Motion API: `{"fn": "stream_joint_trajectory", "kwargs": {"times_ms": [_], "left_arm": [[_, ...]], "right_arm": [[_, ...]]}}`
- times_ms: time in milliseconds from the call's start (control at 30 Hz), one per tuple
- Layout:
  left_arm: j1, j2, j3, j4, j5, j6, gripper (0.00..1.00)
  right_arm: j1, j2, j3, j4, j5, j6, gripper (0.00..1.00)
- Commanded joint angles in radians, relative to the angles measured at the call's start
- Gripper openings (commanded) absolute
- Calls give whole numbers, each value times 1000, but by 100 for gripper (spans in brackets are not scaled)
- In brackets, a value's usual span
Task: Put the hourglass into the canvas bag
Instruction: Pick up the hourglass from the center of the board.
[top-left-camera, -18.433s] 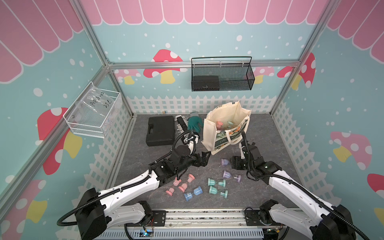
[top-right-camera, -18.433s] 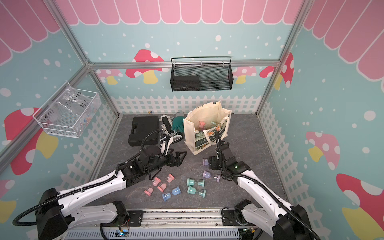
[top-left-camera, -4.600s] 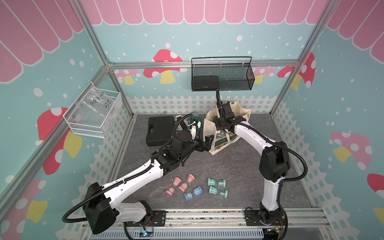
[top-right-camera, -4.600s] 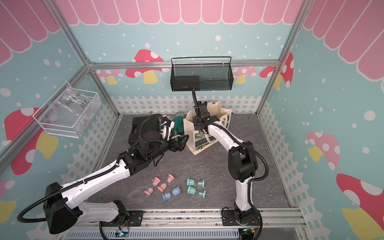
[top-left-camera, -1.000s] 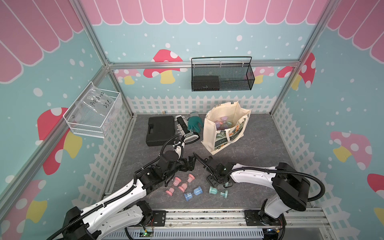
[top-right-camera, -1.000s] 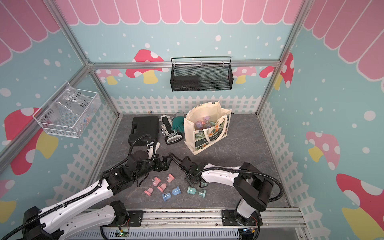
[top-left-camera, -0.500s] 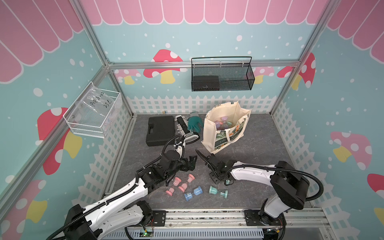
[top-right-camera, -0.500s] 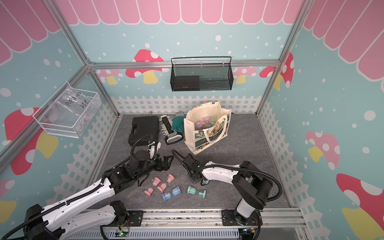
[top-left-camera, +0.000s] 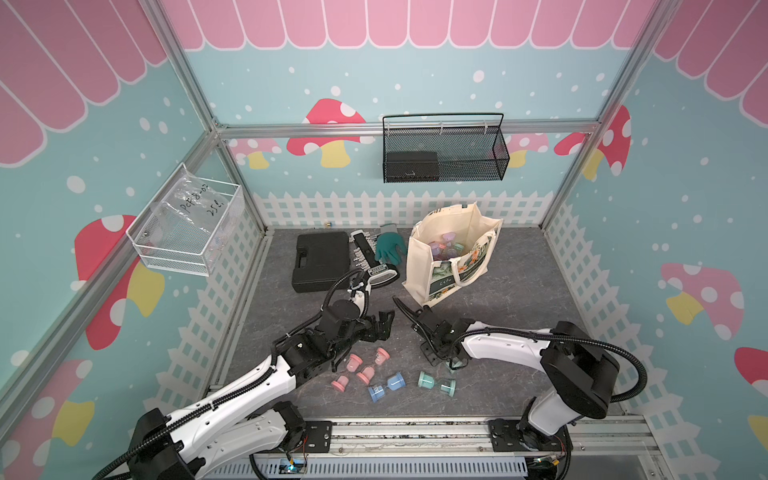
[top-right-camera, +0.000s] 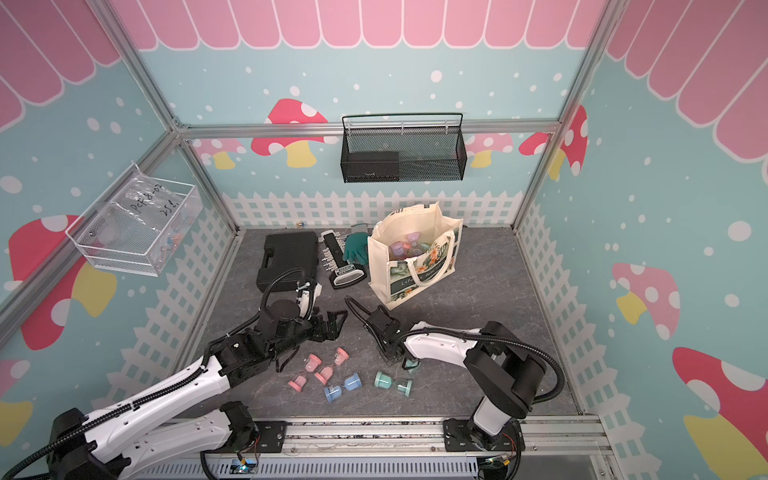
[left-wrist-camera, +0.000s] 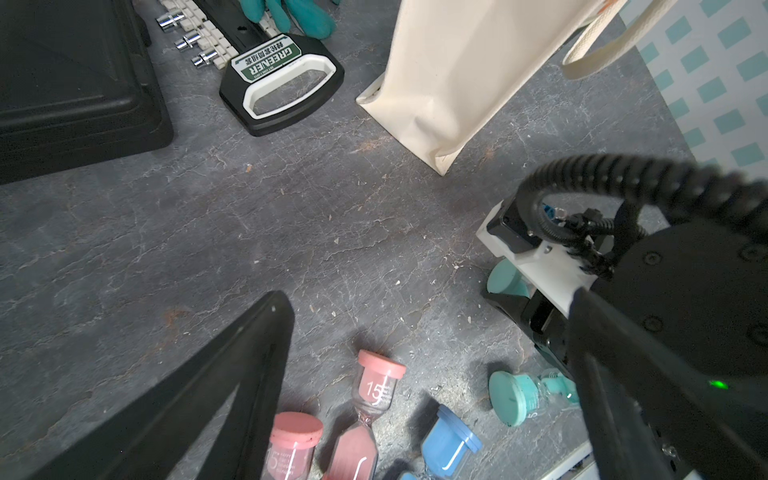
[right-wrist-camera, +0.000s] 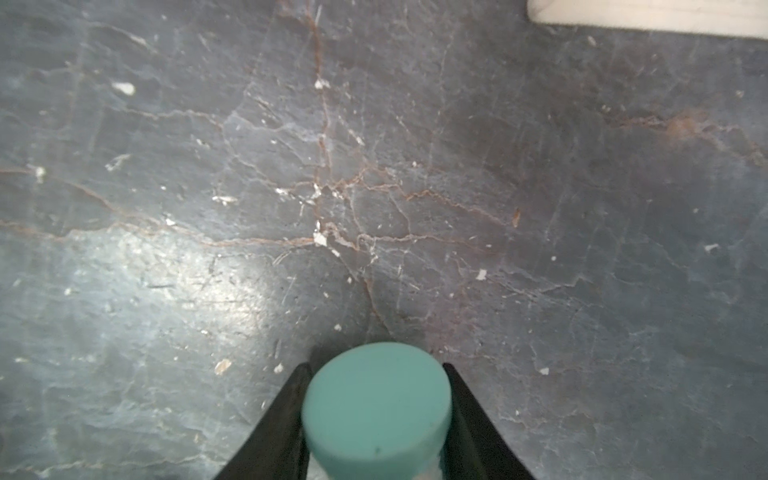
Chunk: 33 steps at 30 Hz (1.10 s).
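Pinches the teal hourglass (right-wrist-camera: 376, 415) by one end cap with the right pincer (right-wrist-camera: 376, 365), narrowed until pressed against both sides of that cap; sits low at the front of the counter (top-left-camera: 519, 299), well apart from the canvas bag (top-left-camera: 419, 266); cannot tell whether lifted clear yet. Grips the cap probably for its firm, flat-sided shape, safer than the thin glass waist. Holds the left pincer (top-left-camera: 380, 328) wide and empty near the pink hourglasses (top-left-camera: 353, 362), likely waiting clear of the right arm's path or lined up for one of them. Finds the bag upright toward the back, mouth open upward, so calls for a lift over the rim and a drop from above. Counts on the counter: two teal including the gripped one, the second teal hourglass (top-left-camera: 436, 383) lying just beside it; two pink; one blue hourglass (top-left-camera: 385, 386). Shows more hourglasses (top-left-camera: 440, 251) inside the bag, purple among them, too crowded to count. Farther out: one black case (top-left-camera: 320, 262), one socket rail (top-left-camera: 370, 262), one green glove (top-left-camera: 388, 249), one wire basket (top-left-camera: 444, 166) and one clear bin (top-left-camera: 183, 232) on the walls.
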Motion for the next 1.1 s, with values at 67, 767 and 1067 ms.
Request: {"fn": "stream_joint_trajectory", "kwargs": {"times_ms": [67, 767, 1067], "left_arm": [[8, 2, 36, 17, 4, 4, 99], [9, 8, 95, 35, -1, 37, 99], [16, 15, 156, 38, 2, 80, 99]], "right_arm": [[-18, -28, 3, 33, 15, 7, 34], [-101, -259, 49, 162, -69, -30, 26], [-146, -317, 211, 164, -72, -86, 25]]}}
